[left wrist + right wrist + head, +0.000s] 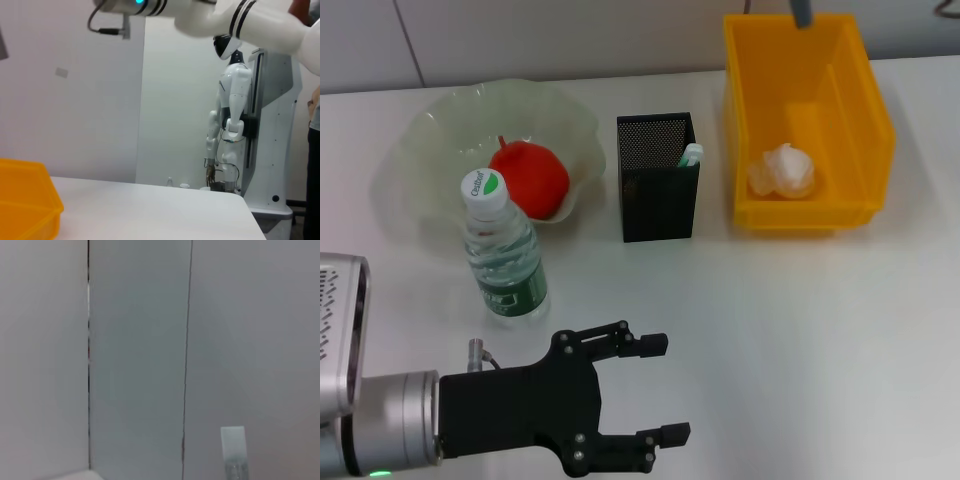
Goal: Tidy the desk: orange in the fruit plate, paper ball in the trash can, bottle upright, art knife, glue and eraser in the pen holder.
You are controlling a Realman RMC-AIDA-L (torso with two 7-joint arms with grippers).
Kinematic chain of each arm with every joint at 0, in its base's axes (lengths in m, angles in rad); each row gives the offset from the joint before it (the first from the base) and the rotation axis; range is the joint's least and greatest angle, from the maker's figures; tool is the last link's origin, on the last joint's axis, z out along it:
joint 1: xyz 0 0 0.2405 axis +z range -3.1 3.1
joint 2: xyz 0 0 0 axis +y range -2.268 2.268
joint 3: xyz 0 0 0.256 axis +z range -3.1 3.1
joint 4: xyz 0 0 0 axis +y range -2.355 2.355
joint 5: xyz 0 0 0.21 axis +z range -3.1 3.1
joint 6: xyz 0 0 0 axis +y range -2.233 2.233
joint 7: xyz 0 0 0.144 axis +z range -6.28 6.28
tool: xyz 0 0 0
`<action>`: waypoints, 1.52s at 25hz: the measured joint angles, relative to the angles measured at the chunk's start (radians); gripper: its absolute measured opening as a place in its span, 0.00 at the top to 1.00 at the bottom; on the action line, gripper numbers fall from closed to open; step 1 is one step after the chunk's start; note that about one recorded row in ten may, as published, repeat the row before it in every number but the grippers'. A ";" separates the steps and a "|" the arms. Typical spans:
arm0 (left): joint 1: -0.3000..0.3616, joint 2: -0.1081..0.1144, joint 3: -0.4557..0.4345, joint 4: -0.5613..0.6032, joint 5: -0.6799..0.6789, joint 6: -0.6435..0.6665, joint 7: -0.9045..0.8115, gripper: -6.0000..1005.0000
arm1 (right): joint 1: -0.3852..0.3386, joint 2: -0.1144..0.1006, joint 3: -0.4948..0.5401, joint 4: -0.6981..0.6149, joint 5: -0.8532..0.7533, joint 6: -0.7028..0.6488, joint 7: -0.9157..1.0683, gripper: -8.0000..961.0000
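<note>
Head view runs, from the left, past a clear plate point(440, 150) holding a red-orange fruit. Just in front of the plate a bottle point(502, 252) stands upright with its white cap on. Nearest the camera, the left gripper point(662, 388) hovers low over the bare table point(800, 350), its 2 black fingers spread wide with nothing between them, near the bottle but apart from it. Farther back, near the middle, sits a black mesh holder point(657, 190), a white and green item poking out at its right inner corner; which item it is cannot be told, and the rest of the contents are hidden. To the right stands the yellow bin point(865, 130) with the paper ball point(782, 170) lying inside. Left wrist view adds what the head camera misses: a corner of the bin point(25, 200), the far table edge, a white humanoid robot point(231, 125) standing by a wall, and a white arm point(240, 20) overhead. Right wrist view shows pale wall panels and a white item at the lower edge; the right gripper appears in none of the views.
</note>
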 joint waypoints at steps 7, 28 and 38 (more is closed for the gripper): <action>0.003 0.000 -0.001 0.000 0.000 0.000 0.010 0.20 | 0.087 -0.012 0.017 -0.388 0.084 -0.035 -0.178 0.85; 0.003 0.000 0.008 -0.003 0.028 -0.006 0.024 0.20 | 0.197 -0.001 -0.099 -0.743 0.117 -0.206 -0.444 0.85; 0.006 0.001 0.009 -0.015 0.029 -0.003 0.024 0.20 | 0.197 0.003 -0.180 -0.800 0.243 -0.255 -0.610 0.85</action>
